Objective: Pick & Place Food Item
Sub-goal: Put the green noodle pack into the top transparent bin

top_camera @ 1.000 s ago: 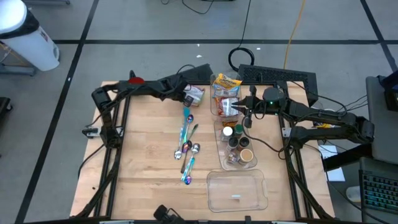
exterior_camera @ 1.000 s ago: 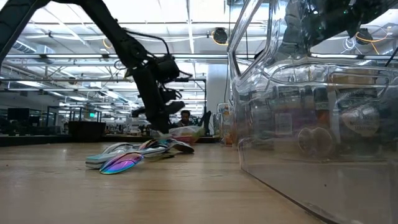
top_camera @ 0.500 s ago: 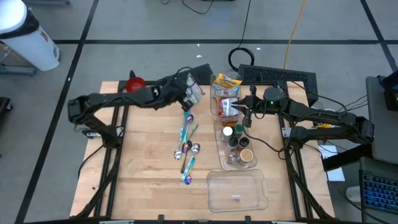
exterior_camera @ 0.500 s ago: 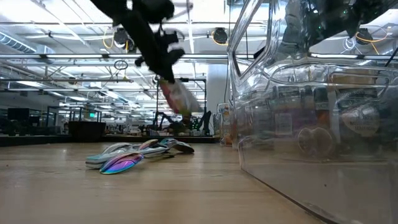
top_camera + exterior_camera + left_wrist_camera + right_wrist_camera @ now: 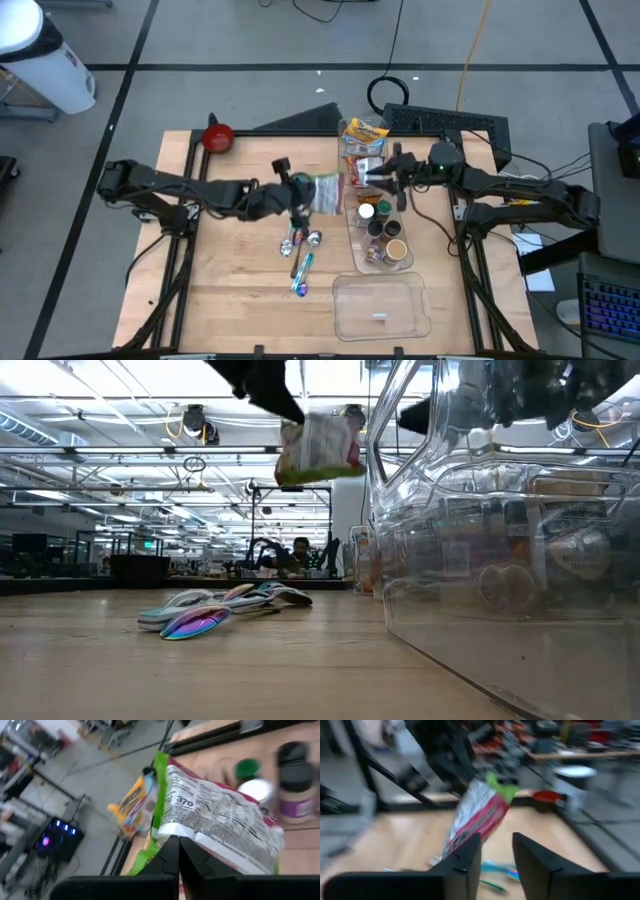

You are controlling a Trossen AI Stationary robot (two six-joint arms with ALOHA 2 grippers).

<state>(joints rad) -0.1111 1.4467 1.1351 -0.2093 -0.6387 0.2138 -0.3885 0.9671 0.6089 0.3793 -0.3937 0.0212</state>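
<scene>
Snack packet hangs above the table, pinched by left tool; right tool spread.

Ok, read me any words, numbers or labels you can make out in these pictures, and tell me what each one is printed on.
"370": on the snack packet pinched in the left gripper, among lines of small print.
The rest of the packet's print: too blurred to read.
Yellow bag at the back of the table: print too small to read.
Jars in the clear tray: labels too small to read.
</scene>
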